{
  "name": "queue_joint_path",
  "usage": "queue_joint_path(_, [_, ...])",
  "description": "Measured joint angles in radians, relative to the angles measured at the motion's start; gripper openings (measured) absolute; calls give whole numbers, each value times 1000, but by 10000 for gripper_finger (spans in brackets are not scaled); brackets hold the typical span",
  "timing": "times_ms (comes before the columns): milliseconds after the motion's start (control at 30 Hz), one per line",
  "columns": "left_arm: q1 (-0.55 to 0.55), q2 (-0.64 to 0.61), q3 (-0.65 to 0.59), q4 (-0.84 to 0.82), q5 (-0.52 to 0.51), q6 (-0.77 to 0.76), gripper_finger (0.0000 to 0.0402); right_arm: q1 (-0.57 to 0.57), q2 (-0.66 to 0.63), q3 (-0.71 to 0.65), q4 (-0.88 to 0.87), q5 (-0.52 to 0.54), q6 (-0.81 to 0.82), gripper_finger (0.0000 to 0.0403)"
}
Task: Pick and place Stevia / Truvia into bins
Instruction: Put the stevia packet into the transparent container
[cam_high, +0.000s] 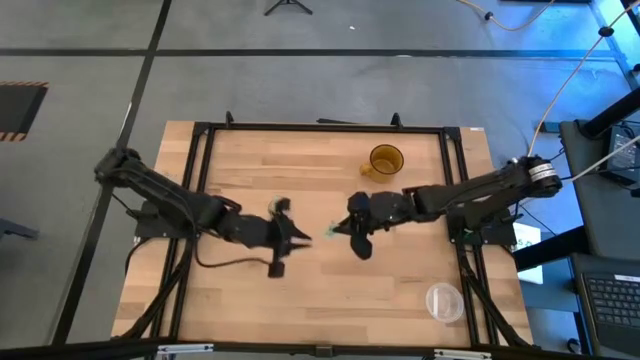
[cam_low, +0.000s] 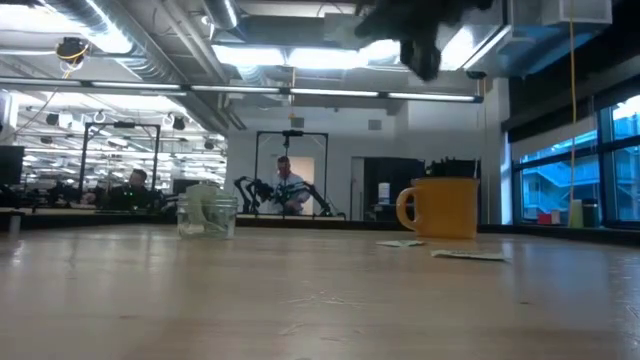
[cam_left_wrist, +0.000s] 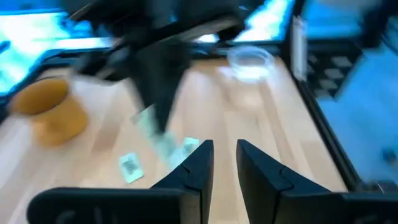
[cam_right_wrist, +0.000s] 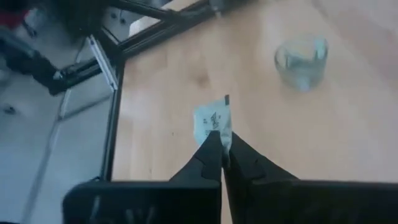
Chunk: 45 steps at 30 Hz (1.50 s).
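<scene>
My right gripper (cam_right_wrist: 221, 142) is shut on a white-and-green Stevia packet (cam_right_wrist: 213, 118) and hovers above mid-table (cam_high: 335, 230). The small clear glass cup (cam_right_wrist: 301, 62) stands in front and to the right of it with packets inside; in the low view the cup (cam_low: 207, 213) is left of the amber mug. Two more packets (cam_left_wrist: 129, 167) (cam_left_wrist: 186, 149) lie flat on the wood, also seen in the low view as thin packets (cam_low: 400, 243) (cam_low: 470, 255). My left gripper (cam_left_wrist: 224, 149) is open, just left of the right one (cam_high: 300, 237), touching nothing. My right gripper pinches the packet by its lower edge (cam_right_wrist: 217, 132) between the two fingertips. The packet sticks out past the fingertips, lifted clear of the table, its printed face toward the wrist camera.
An amber mug (cam_high: 385, 160) stands toward the far right of the table. The small clear glass cup (cam_high: 445, 300) sits near the right front corner. A black frame (cam_high: 320, 127) borders the tabletop. People and other robots show in the room behind the table.
</scene>
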Motion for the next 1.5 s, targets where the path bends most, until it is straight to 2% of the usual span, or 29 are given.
queue_joint_path(167, [18,-103,-143,131,-95,-180,70,-2,7,153,-194,3,-135,2])
queue_joint_path(267, [37,-124,-199,229,-79,-258,78,-3,27,219,-297,20,-197,2])
queue_joint_path(400, [60,-126,-218,271,-40,-325,94,-11,48,274,-300,22,-241,2])
queue_joint_path(533, [91,-122,-218,268,21,-326,121,-19,59,299,-301,20,-257,2])
queue_joint_path(833, [162,-112,-218,274,45,-314,176,-31,67,301,-299,18,-254,2])
queue_joint_path(1233, [230,-84,-216,296,221,-301,176,-32,127,300,-256,-1,-242,2])
queue_joint_path(1500, [245,-34,-216,300,235,-298,177,-33,130,300,-231,-3,-228,2])
